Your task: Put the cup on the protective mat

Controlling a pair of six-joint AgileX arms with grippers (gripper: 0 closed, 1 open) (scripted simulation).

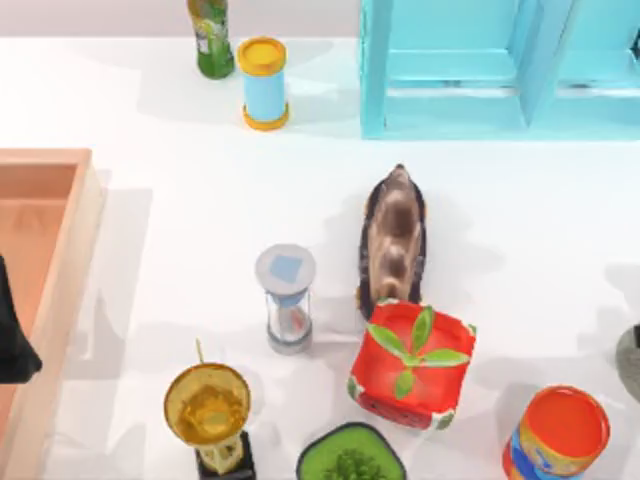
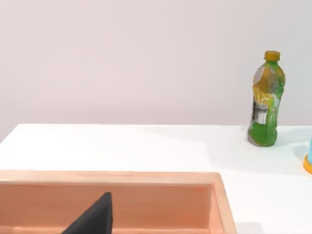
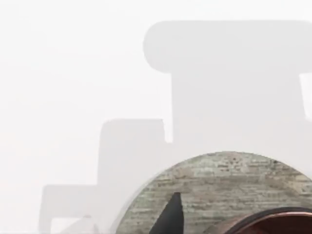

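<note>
At the lower right of the right wrist view, the cup shows as a coppery rim with a dark inside, sitting over the protective mat, whose grey, rounded edge curves across the white worktop. A dark fingertip of the right gripper pokes up just beside the cup's rim; whether its jaws are open or closed on anything I cannot tell. From above, a sliver of the grey mat sits at the right edge of the frame, low down.

Far over at the left edge of the top view, the left gripper hangs dark above a wooden tray; one black finger appears over the tray wall in the left wrist view, and the state of its jaws cannot be told either.

Around the middle of the worktop stand an hourglass, a brown hedgehog-like figure and a red planter touching its lower end. A gold trophy, a green-topped black pot and an orange can line the bottom edge. At the top sit a green bottle, a light-blue cylinder and a turquoise shelf.
</note>
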